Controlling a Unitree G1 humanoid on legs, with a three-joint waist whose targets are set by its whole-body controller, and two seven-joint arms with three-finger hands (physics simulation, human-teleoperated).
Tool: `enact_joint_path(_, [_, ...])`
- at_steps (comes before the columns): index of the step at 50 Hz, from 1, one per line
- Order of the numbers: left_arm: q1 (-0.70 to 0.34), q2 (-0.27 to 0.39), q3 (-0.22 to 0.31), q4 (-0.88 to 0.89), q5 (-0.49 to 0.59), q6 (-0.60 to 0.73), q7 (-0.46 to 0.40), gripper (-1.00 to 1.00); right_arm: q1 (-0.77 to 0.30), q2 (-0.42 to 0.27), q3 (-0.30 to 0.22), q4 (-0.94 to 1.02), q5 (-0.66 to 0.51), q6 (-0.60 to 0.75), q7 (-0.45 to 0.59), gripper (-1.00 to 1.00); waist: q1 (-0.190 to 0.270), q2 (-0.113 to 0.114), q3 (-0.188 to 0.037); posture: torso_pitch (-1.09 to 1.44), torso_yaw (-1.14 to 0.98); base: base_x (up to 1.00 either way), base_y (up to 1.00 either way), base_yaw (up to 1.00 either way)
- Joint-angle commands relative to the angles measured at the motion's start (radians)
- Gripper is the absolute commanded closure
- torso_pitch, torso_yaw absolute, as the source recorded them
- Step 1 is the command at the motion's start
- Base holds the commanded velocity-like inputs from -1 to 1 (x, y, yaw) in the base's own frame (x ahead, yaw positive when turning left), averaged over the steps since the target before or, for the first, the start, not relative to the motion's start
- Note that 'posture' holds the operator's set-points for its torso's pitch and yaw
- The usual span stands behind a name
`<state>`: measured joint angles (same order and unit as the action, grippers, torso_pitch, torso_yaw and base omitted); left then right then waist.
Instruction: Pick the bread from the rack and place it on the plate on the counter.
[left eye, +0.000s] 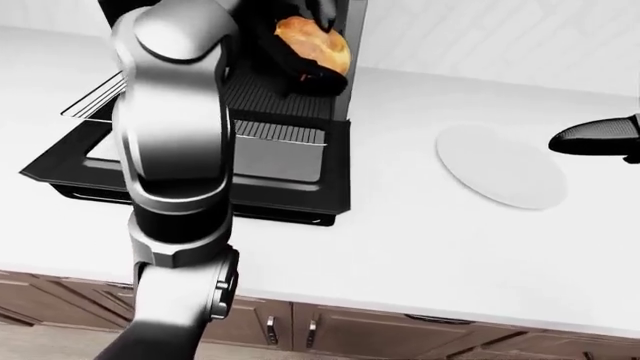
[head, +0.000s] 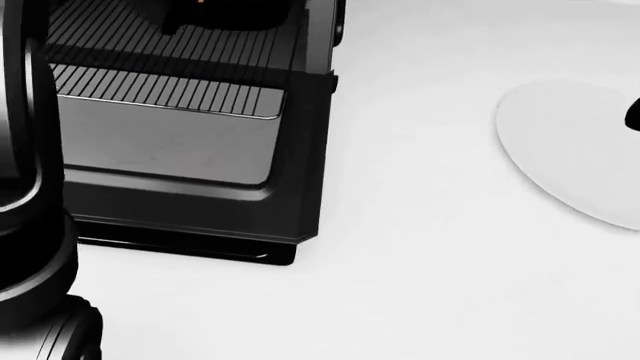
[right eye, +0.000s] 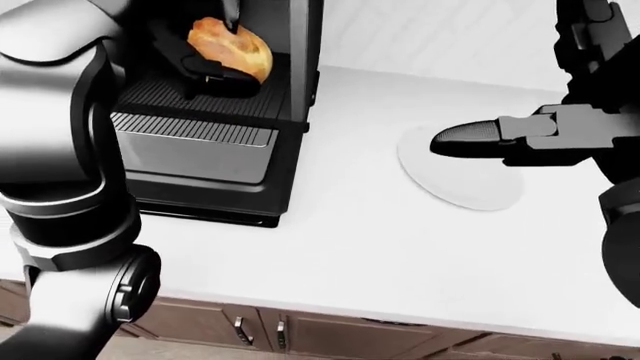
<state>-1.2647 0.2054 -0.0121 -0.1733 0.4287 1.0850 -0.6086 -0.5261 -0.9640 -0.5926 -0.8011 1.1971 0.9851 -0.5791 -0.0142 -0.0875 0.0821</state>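
A golden round bread (left eye: 315, 43) is lifted above the rack (head: 165, 94) of a black toaster oven, at the top of both eye views. My left hand (right eye: 213, 61) is shut on the bread, its black fingers wrapped under and behind it. The head view shows only a dark edge of that hand at its top, and the bread is out of that view. The white plate (left eye: 500, 169) lies flat on the white counter to the right of the oven. My right hand (right eye: 470, 139) hovers open over the plate's right side, holding nothing.
The oven's door (head: 170, 146) lies folded down flat onto the counter (head: 420, 247), below the rack. My grey left arm (left eye: 175, 150) fills the left of the eye views and hides part of the oven. Brown cabinet fronts (left eye: 330, 330) run under the counter's edge.
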Motion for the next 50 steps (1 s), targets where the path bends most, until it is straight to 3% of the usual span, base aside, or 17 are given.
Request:
enact_joint_path(1, [-0.046,-0.004,0.004,-0.007,0.01,-0.037,0.008,1.0,-0.008,-0.02,-0.026,-0.002,-0.002,-0.036,-0.009,-1.0,-0.003,-0.002,-0.026,0.0,-0.11,0.0,0.0,0.0])
enact_joint_path(6, [-0.083,-0.022,-0.005,-0.009,0.023,-0.016,-0.012,1.0,0.032,-0.023,-0.051,-0.016,0.01,-0.051,-0.01,-1.0,-0.016,-0.006,-0.026,0.0,-0.13,0.0,0.0,0.0])
enact_joint_path(14, [-0.115,-0.081,0.004,0.14,-0.018,-0.145,0.048,1.0,0.065,-0.027,-0.078,-0.024,0.017,-0.064,-0.008,-1.0,-0.042,-0.013,-0.028,0.0,-0.17,0.0,0.0,0.0])
enact_joint_path(17, [-0.122,-0.082,-0.004,0.111,-0.018,-0.112,0.037,1.0,0.073,-0.022,-0.073,-0.027,0.007,-0.07,-0.009,-1.0,-0.055,-0.014,-0.031,0.0,-0.19,0.0,0.0,0.0])
enact_joint_path(25, [-0.124,-0.113,-0.004,0.181,-0.05,-0.179,0.08,1.0,0.095,-0.023,-0.11,-0.036,0.023,-0.061,-0.005,-1.0,-0.095,-0.015,-0.033,0.0,-0.23,0.0,0.0,0.0])
enact_joint_path(44, [-0.12,-0.146,-0.015,0.252,-0.083,-0.247,0.119,1.0,0.083,-0.001,-0.069,-0.034,-0.022,-0.063,-0.001,-1.0,-0.235,-0.022,-0.047,0.0,-0.32,0.0,0.0,0.0])
enact_joint_path(50, [-0.115,-0.15,-0.016,0.255,-0.085,-0.256,0.122,1.0,0.089,0.006,-0.085,-0.041,-0.018,-0.054,0.007,-1.0,-0.279,-0.027,-0.054,0.0,-0.35,0.0,0.0,0.0])
